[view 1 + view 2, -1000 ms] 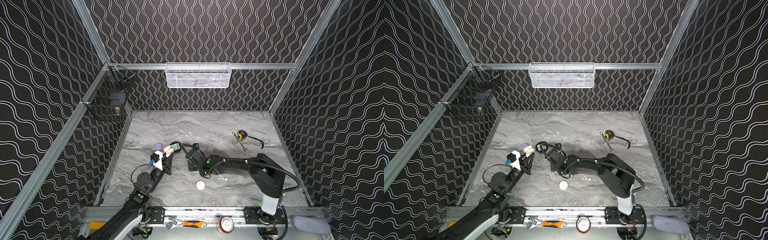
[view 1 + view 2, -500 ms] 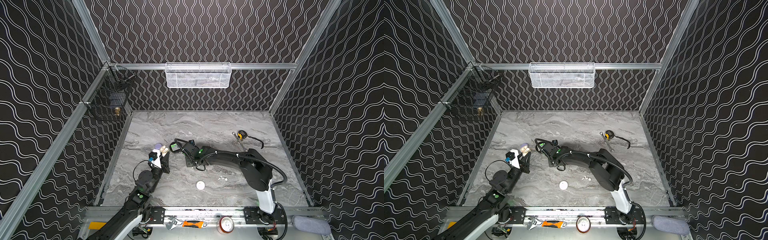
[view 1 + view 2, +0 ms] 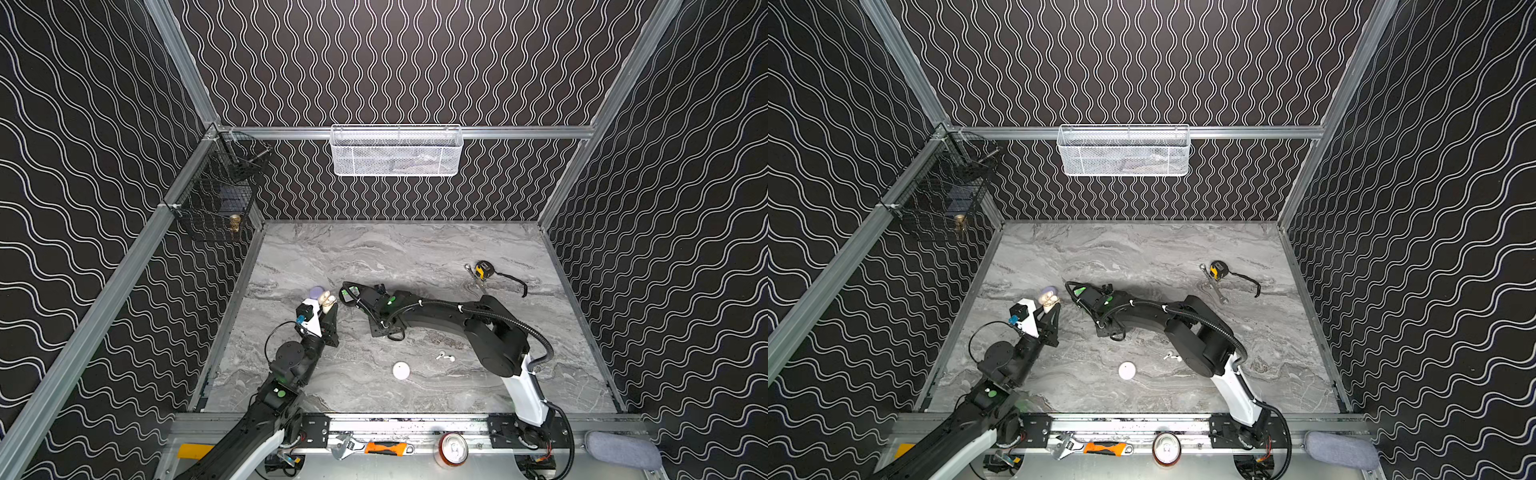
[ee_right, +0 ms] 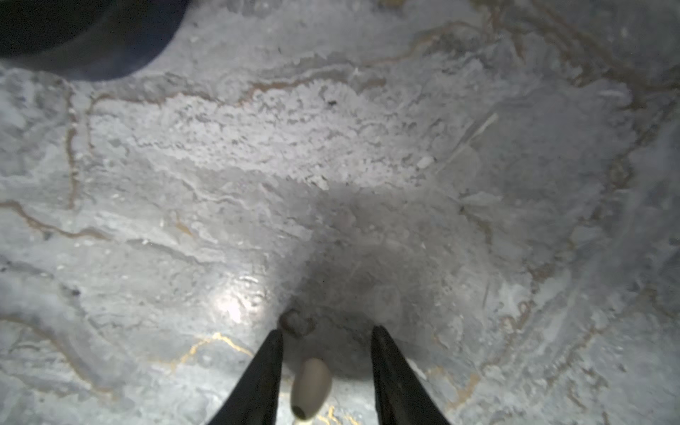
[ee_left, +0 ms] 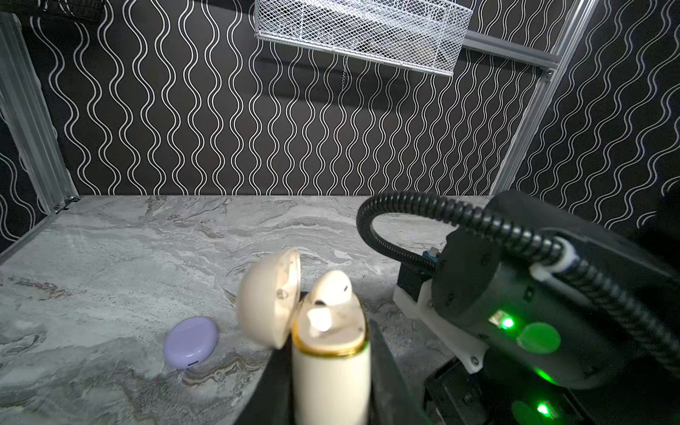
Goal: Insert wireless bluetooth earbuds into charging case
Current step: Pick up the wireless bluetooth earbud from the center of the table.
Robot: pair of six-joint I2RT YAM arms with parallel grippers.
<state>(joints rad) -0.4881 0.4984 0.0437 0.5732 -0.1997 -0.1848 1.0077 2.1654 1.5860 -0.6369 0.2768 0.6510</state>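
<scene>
My left end effector (image 5: 327, 353) is shut tight on the cream charging case (image 5: 331, 386). Its lid is open and one cream earbud (image 5: 331, 290) sits in it. My right end effector (image 4: 327, 331) is low over the bench (image 4: 220, 147), with its fingers apart and a second cream earbud (image 4: 311, 386) between them, not touching.

The cream case (image 5: 331, 382) runs off the left wrist view's edge.

open case (image 5: 331, 371), earbud (image 5: 330, 291) in it, left-centre | second case (image 5: 190, 342) on table (image 3: 374, 257) just behind-left | third case (image 3: 401, 370) front-centre, earbud pair (image 3: 441, 355) right of it | tape measure (image 3: 482, 270), wrench (image 3: 1216, 289) back right
</scene>
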